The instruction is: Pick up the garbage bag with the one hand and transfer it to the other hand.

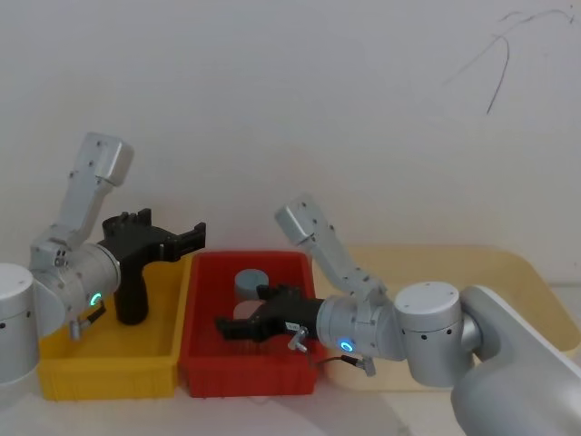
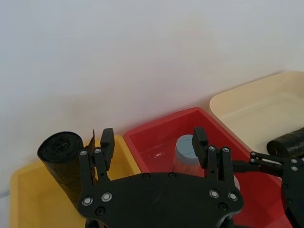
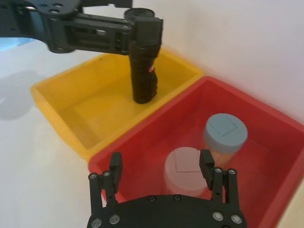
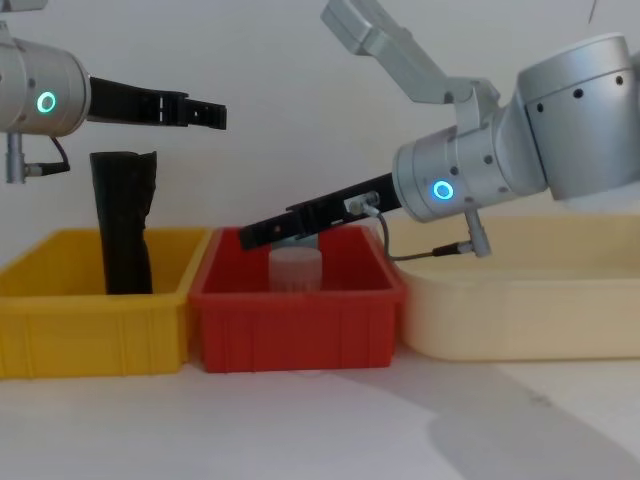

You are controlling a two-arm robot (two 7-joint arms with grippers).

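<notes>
The garbage bag (image 1: pixel 132 292), a black roll, stands upright in the yellow bin (image 1: pixel 109 374). A small red mark shows on the garbage bag (image 3: pixel 144 71) at mid-height, and a loose flap sticks out at its top (image 4: pixel 122 220). My left gripper (image 1: pixel 193 235), on the green-ringed arm, hovers open above the bin, level with the roll's top and beside it. Nothing lies between its fingers (image 2: pixel 107 140). My right gripper (image 1: pixel 224 327), on the blue-ringed arm, hangs open and empty over the red bin (image 1: pixel 245 374).
Two lidded jars stand in the red bin, one with a grey-blue lid (image 3: pixel 225 133) and one with a pale lid (image 3: pixel 186 166). A cream tray (image 4: pixel 530 320) sits to the right. A black roll-like thing (image 2: pixel 288 139) lies by that tray's near end.
</notes>
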